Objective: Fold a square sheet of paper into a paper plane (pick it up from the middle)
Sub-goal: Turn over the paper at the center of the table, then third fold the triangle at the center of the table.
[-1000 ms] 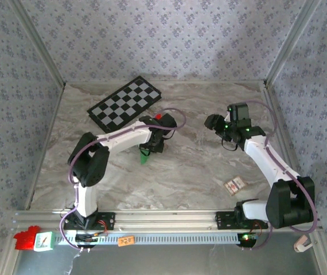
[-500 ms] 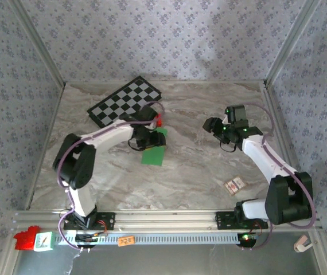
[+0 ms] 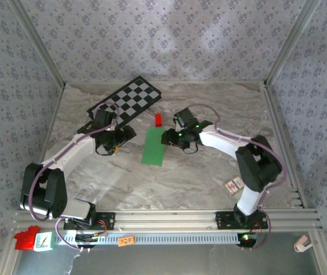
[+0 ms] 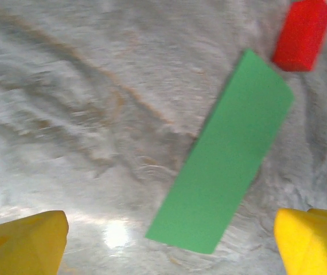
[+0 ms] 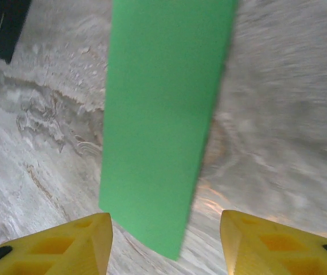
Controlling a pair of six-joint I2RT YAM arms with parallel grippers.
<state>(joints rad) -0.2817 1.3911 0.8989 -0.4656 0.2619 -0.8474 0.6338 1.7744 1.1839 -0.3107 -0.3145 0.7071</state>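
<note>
You have the matte green paper [image 3: 154, 147], a long flat rectangle, lying on the veined marble-look bench [image 3: 209, 172] near the boxy red block [image 3: 158, 120], between your left jaws and right jaws, both released

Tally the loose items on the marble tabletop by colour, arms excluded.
Green: 1, flat paper
Red: 1, small block
Black-and-white: 1, checkerboard
Tan: 1, small card
Total: 4
</note>
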